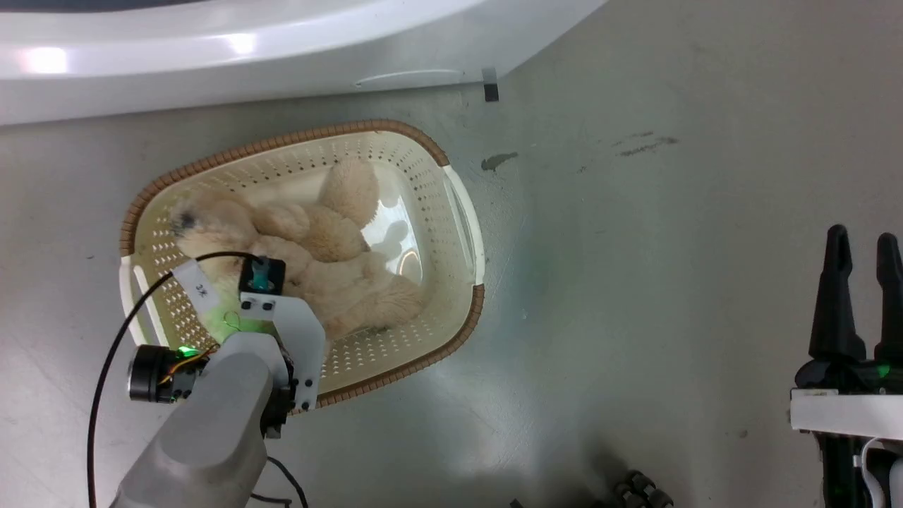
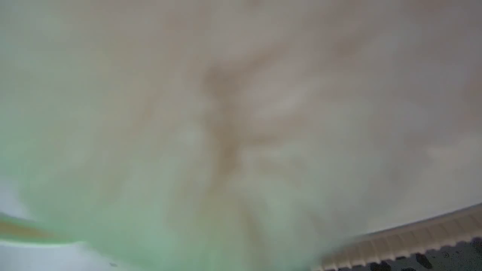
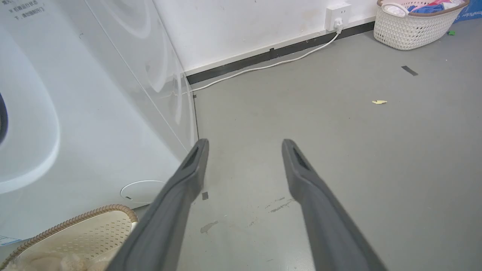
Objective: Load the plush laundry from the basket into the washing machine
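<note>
The plush laundry (image 1: 331,240), a shaggy cream stuffed animal, lies inside the oval basket (image 1: 423,361) on the grey floor in front of the washing machine (image 1: 211,56). My left arm reaches down into the basket, its white wrist bracket (image 1: 293,331) just above the plush's middle. The fingers are hidden under the wrist and in the fur. In the left wrist view, blurred cream plush (image 2: 241,113) sits right against the lens, with the basket rim (image 2: 406,233) at the lower right. My right gripper (image 1: 862,236) (image 3: 244,142) hangs open and empty over bare floor, right of the basket (image 3: 75,222).
The washing machine's white front (image 3: 94,113) stands close on the left of the right gripper. Far off by the wall are a second basket of clothes (image 3: 418,26), a wall socket (image 3: 336,15) and a white cable (image 3: 263,67). Small dark parts (image 1: 638,490) show at the bottom edge.
</note>
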`<state>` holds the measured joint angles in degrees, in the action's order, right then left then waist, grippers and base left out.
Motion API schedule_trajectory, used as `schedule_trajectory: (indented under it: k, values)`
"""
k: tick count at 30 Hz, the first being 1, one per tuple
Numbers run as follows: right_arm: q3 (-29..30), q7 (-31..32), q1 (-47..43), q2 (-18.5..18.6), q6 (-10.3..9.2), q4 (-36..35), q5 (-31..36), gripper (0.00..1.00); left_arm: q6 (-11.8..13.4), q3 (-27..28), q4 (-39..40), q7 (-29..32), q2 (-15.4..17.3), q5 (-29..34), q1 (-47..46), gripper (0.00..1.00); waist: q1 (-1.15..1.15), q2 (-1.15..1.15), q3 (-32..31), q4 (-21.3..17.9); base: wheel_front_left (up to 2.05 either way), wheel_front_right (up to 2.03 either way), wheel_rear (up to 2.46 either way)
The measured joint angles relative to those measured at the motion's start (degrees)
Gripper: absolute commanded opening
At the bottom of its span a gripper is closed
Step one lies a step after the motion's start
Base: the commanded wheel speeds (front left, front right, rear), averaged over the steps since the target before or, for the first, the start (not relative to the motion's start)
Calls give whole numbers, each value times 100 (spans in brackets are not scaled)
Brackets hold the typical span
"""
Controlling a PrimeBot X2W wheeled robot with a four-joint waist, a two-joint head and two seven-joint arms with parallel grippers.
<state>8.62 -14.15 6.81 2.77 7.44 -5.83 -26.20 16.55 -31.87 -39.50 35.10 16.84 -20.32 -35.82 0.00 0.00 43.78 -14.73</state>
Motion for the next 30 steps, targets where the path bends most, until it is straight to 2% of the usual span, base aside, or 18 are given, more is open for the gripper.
schedule_trajectory:
  k: [9, 16, 30]
  values:
    - [31, -59, 103, 1, 0, 45, -104, 100, 67, -100, -65, -147, 15, -168, -94, 0, 0, 0, -5, 15, 0, 0, 0]
    - [37, -59, 105, 0, 0, 145, -73, 100, 30, -62, -66, -558, -183, -374, -64, 0, 0, 0, -333, 157, 0, 0, 0]
    - [178, -60, 4, 1, 0, 320, 183, 100, -466, -71, -98, -1599, -823, -798, 356, 0, -1, 0, -1576, 775, 0, 0, 0]
